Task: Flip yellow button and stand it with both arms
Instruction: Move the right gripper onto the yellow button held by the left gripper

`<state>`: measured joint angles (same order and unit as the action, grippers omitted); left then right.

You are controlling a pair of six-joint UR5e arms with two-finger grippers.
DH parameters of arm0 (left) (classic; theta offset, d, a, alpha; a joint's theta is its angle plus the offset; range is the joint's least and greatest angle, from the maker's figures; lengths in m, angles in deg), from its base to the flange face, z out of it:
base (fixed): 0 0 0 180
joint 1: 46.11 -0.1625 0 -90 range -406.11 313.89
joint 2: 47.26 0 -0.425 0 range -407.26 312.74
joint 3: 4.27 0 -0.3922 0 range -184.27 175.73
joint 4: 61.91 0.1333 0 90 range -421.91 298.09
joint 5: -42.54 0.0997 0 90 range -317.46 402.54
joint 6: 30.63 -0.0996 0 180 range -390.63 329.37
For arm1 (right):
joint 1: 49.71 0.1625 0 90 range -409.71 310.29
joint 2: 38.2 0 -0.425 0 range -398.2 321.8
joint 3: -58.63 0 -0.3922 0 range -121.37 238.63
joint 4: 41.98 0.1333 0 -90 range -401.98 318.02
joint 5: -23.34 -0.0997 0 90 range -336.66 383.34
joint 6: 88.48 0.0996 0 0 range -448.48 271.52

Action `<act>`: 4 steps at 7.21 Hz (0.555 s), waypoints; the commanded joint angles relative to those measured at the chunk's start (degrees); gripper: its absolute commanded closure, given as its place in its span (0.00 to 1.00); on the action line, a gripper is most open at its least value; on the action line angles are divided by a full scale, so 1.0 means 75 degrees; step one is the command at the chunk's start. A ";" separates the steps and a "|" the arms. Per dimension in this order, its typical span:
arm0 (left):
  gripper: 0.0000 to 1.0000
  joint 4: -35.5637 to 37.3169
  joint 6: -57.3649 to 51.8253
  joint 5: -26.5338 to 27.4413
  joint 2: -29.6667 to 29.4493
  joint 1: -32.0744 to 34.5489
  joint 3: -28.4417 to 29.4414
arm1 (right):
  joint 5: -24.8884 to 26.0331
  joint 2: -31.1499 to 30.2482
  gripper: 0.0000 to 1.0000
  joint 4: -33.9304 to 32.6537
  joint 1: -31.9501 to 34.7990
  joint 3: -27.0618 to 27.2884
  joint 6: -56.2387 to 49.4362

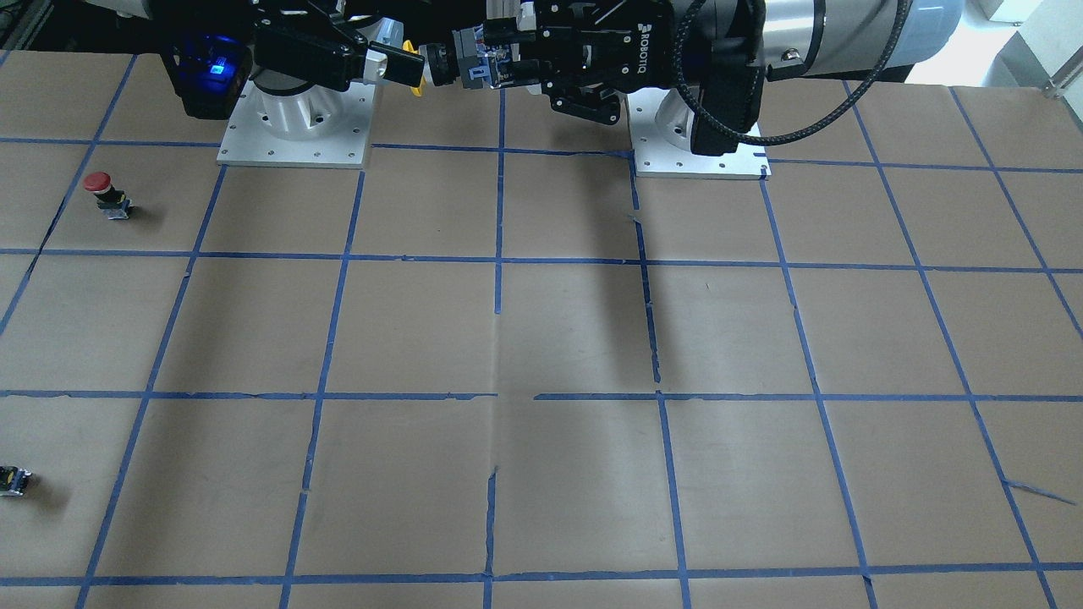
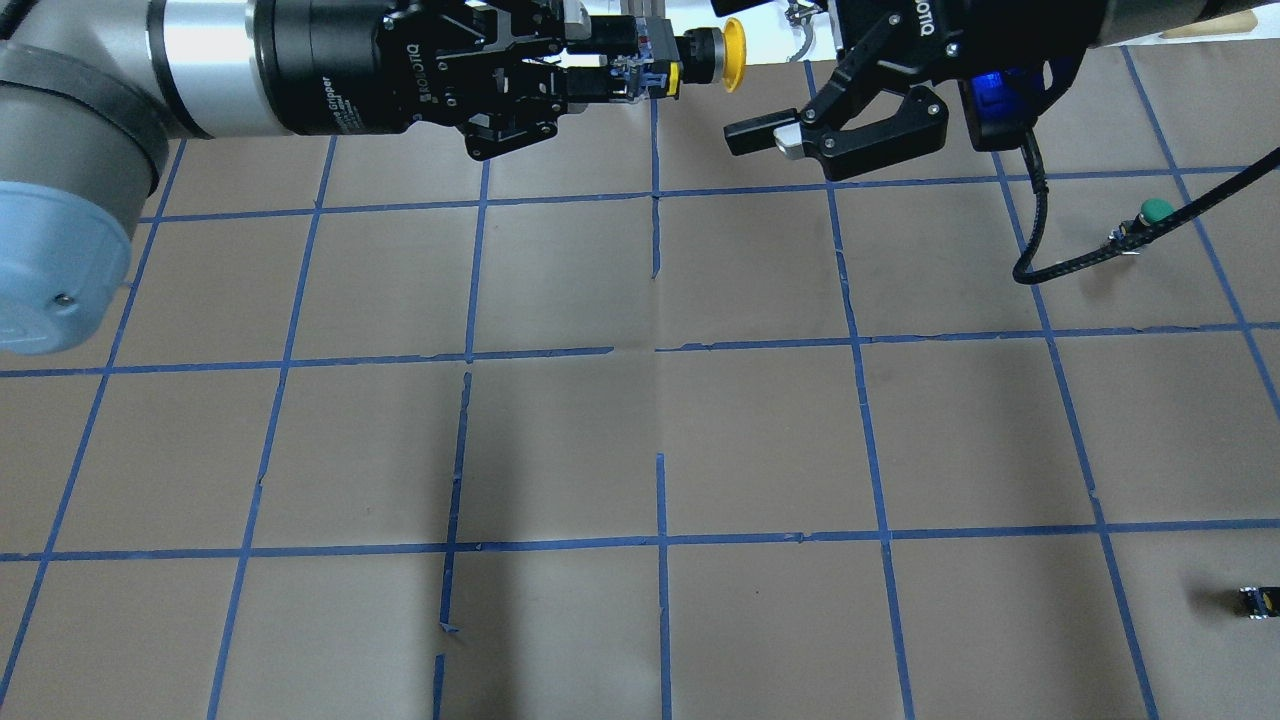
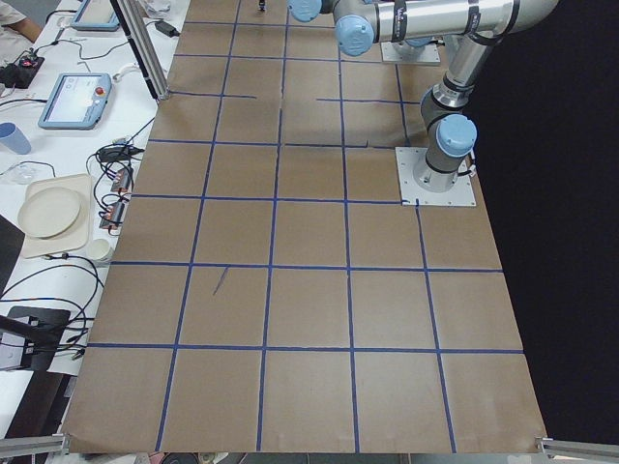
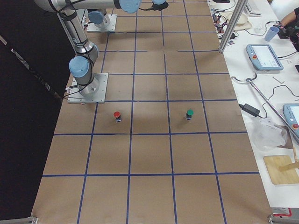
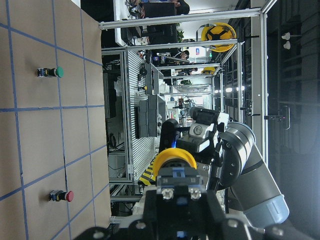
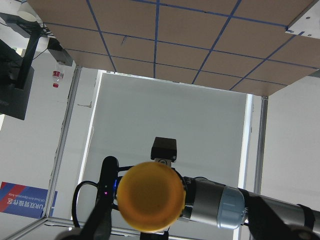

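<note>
Yellow button mid-air, handover pending
Left gripper (image 2: 610, 75) clamps yellow button (image 2: 700, 62) by its body, sideways above the table (image 2: 640, 440). Right gripper (image 1: 399, 51) has fingers spread around the cap, not clamping. Lift looks done; regrasp, flip and standing are left.

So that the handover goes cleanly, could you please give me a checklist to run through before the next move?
1. The left hand is shut on the body of the yellow button: ok.
2. The right hand is open: ok.
3. The cap faces the right hand, roughly centred in its wrist view: ok.
4. The cap sits between the right hand's fingers: cannot tell.
5. The red button and green button stand on the table, away from both hands: ok.
</note>
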<state>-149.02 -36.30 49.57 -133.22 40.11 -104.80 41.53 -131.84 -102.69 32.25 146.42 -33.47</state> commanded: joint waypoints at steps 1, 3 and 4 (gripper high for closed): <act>0.89 0.0000 0.0017 -0.0024 0.0000 0.0000 0.0010 | -0.0129 0.0156 0.11 -0.0189 0.0004 0.0024 0.0035; 0.89 0.0000 0.0017 -0.0036 0.0000 0.0000 0.0010 | -0.0140 0.0262 0.11 -0.0203 0.0004 0.0036 0.0093; 0.89 -0.0011 -0.0029 -0.0024 0.0012 0.0000 -0.0025 | -0.0140 0.0262 0.15 -0.0203 -0.0007 0.0024 0.0140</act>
<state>-149.03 -36.25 49.34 -133.21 40.11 -104.79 40.52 -130.05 -104.16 32.28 146.63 -32.82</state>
